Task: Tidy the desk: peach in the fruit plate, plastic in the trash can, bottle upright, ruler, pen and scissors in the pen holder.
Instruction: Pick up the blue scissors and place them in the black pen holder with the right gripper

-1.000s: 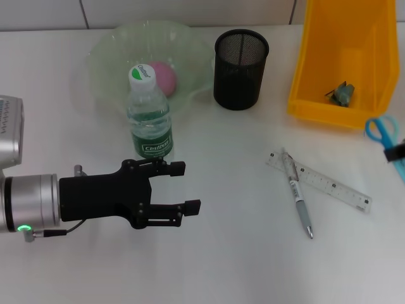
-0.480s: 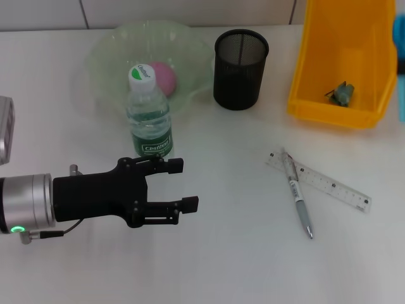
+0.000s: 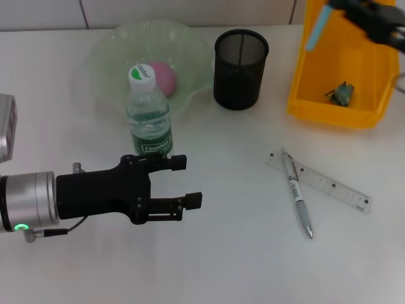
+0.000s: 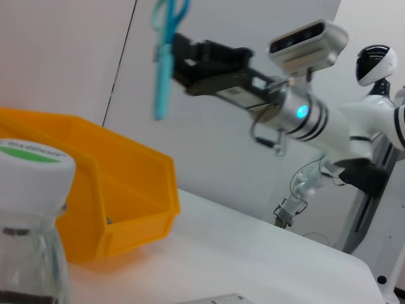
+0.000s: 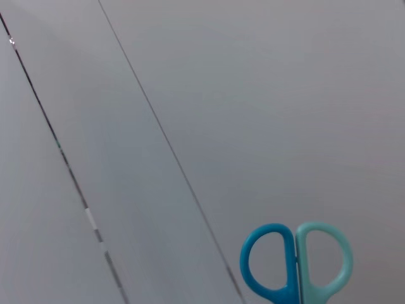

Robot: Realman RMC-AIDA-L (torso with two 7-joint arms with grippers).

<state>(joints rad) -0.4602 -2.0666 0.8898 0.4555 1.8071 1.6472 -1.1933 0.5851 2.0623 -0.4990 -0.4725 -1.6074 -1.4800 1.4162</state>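
Scissors (image 4: 162, 57) hang blade-down from my right gripper (image 3: 361, 12), which is pinching them high above the yellow trash can (image 3: 335, 95); on my left wrist feed they dangle over the bin's orange wall, and on the right wrist feed I only get the two blue handle loops (image 5: 295, 263) against a tiled wall. My left gripper (image 3: 183, 182) hovers low over the desk (image 3: 221, 253) just in front of the bottle (image 3: 149, 114), fingers spread with nothing between them. That bottle stands upright, green-and-white cap on top, right at the near rim of the fruit plate (image 3: 107, 57). I can see the pink peach (image 3: 163, 77) lying in that plate, partly behind the bottle's cap. Beside the plate sits the black mesh pen holder (image 3: 240, 68). A crumpled scrap of plastic (image 3: 342, 92) lies inside the trash can. Nearer to me than the trash can, the ruler (image 3: 335, 185) lies flat on the desk with the pen (image 3: 297, 196) crossing over its end.
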